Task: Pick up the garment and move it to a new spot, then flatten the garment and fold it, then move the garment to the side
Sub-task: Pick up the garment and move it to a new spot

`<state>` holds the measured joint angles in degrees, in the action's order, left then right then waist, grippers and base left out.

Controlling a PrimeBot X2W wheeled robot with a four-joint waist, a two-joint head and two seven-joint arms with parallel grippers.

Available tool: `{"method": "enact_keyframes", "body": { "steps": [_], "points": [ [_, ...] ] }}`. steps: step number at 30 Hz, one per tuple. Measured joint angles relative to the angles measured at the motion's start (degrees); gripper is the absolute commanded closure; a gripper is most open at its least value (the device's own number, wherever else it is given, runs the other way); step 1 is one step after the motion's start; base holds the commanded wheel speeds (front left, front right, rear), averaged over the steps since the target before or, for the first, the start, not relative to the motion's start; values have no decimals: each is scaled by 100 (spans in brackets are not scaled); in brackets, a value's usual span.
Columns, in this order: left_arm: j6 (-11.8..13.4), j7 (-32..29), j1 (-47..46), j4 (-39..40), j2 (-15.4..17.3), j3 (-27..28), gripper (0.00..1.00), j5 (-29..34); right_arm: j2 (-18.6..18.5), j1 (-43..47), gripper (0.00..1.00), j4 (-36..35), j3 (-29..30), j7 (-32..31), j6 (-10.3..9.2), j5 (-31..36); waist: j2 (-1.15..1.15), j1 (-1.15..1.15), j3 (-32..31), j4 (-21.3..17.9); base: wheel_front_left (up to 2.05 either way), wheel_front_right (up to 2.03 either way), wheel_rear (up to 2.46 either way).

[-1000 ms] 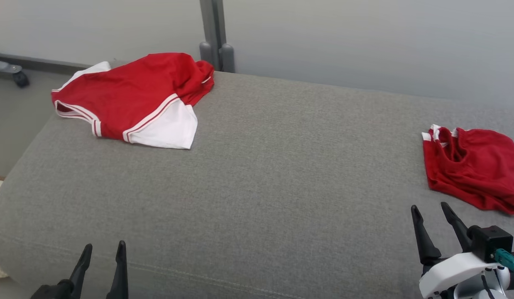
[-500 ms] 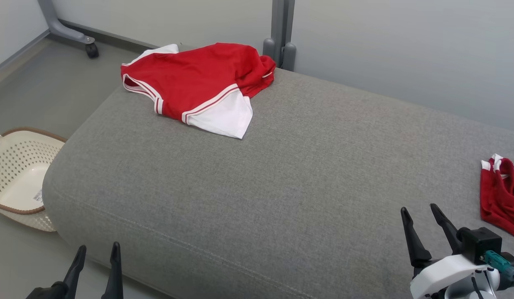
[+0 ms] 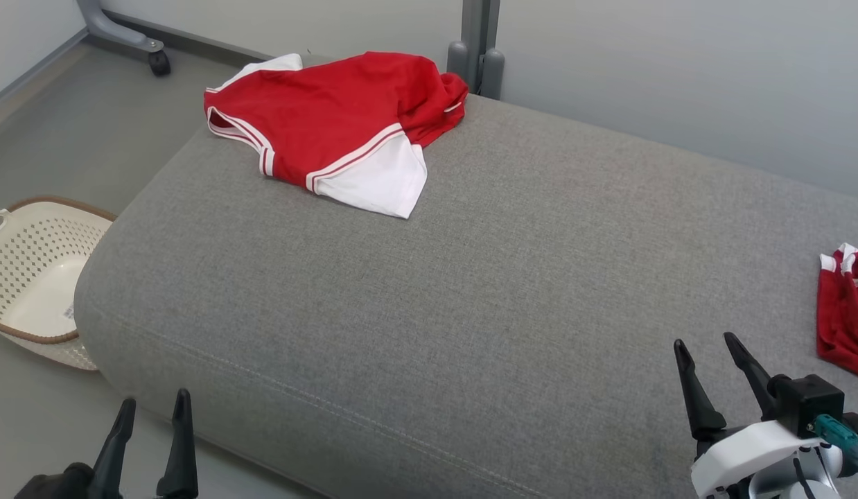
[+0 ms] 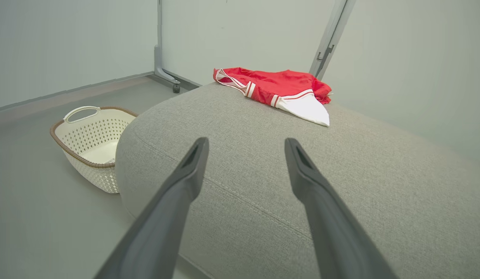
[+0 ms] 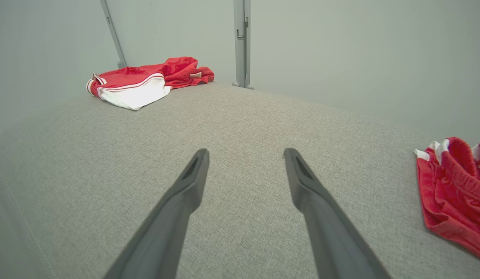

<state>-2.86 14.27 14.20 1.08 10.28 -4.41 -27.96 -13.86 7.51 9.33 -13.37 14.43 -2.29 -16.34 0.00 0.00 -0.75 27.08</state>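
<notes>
Garment (image 3: 332, 128): bunched at the far left corner of the couch (image 3: 470, 312).
Left tool (image 3: 155, 398): wide.
Right tool (image 3: 703, 341): wide (I see both empty).

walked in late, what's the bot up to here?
Nothing is being handled yet. The left claw and right claw are both open and empty, low at the near edge of the grey cushion. A red-and-white garment lies rumpled at the cushion's far left corner, and a smaller red garment sits at its right edge. A white basket stands on the floor to the left.
</notes>
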Motion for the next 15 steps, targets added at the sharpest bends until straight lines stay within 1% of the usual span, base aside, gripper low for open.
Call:
{"method": "enact_keyframes", "body": {
  "steps": [4,7,10,13,14,15],
  "points": [
    [-157,-19,-376,57,-19,65,0,-402,-131,-61,0,-124,-5,0,2,100,0,0,208,-5,0,0,0],
    [-225,-177,-850,138,-16,202,0,-791,-247,-249,0,-247,-18,0,27,223,0,0,403,-13,0,0,0],
    [-252,-531,-1336,127,-31,378,0,-1418,-379,-426,0,-377,-18,-33,53,292,0,0,616,-31,0,0,0],
    [-269,-969,-1830,19,-100,583,0,-2190,-506,-539,0,-497,-10,-93,78,343,0,0,840,-59,0,0,0],
    [-269,-969,-1830,19,-100,583,0,-2190,-506,-539,0,-497,-10,-93,78,343,0,0,840,-59,0,0,0],
    [-269,-1288,-2203,-101,-180,736,0,-2771,-577,-621,0,-578,-4,-154,79,378,0,0,994,-82,0,0,0]
  ]
}}
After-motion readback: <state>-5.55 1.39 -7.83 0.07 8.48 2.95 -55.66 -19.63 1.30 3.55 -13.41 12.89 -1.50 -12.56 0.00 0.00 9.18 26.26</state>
